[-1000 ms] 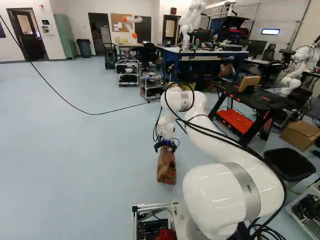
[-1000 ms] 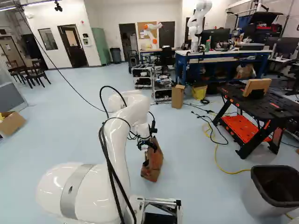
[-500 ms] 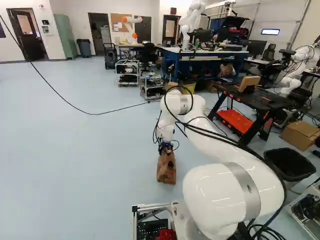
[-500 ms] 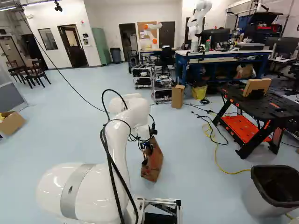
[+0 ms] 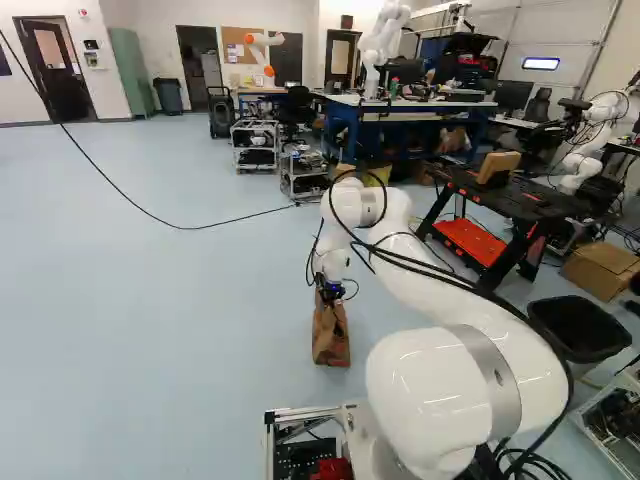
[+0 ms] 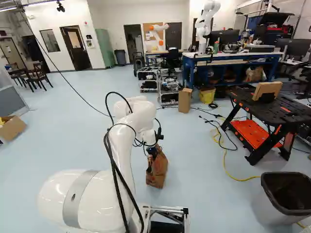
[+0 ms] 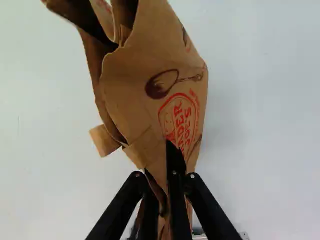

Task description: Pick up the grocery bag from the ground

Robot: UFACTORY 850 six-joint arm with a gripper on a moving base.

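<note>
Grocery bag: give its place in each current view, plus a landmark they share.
Left base view: the grocery bag is below the middle, left of the arm's thick lower part.
Right base view: below the middle, right of the arm.
Wrist view: gripped in the tool, spreading out ahead of it.
Shared landmark: the tool, at the bag's top in both base views.

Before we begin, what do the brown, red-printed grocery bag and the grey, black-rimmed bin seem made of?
The grocery bag looks like matt paper: crisp folds, thin edges. The bin looks smooth and probably plastic, given its rounded rim corners; painted metal is possible.
</note>
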